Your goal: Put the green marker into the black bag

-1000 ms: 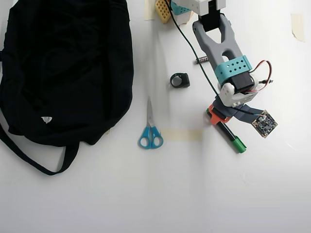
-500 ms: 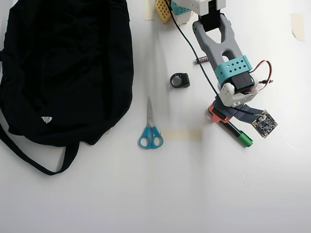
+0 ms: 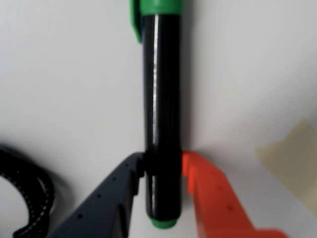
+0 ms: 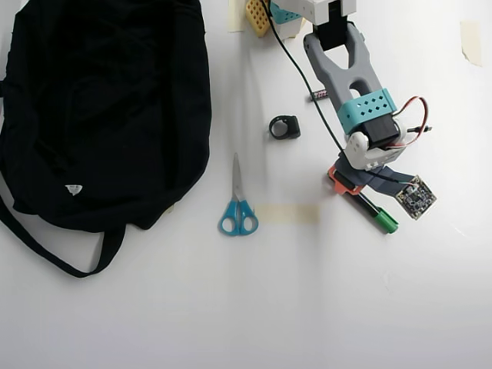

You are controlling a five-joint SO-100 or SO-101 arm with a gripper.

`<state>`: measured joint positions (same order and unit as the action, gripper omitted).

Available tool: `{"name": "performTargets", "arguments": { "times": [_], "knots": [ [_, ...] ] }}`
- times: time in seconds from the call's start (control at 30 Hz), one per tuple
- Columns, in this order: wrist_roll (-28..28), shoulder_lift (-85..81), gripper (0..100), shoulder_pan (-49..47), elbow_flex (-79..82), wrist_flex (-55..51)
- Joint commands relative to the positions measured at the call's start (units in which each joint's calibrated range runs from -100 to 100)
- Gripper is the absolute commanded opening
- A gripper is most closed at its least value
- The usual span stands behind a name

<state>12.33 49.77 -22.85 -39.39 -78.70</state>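
Observation:
The green marker has a black barrel, a green cap at the top of the wrist view and a green end tip at the bottom. My gripper is shut on its barrel near the end tip, the dark grey finger on the left and the orange finger on the right. In the overhead view the gripper is at the right, and the marker sticks out towards the lower right, cap outward. The black bag lies far to the left, with a white tag and a long strap.
Blue-handled scissors lie between the bag and the arm. A small black ring-shaped object and a small battery lie near the arm. Tape patches are on the white table. A dark looped cord shows at the wrist view's lower left.

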Motion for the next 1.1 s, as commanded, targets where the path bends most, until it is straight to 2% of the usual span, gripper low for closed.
{"name": "performTargets", "arguments": {
  "times": [0.0, 0.63, 1.07],
  "knots": [
    [-0.17, -0.89, 2, 0.34, -2.84, 0.24],
    [-0.22, -2.05, 2, 0.41, -3.65, -0.54],
    [-0.11, -1.97, 2, 1.01, -13.35, -10.27]
  ]
}}
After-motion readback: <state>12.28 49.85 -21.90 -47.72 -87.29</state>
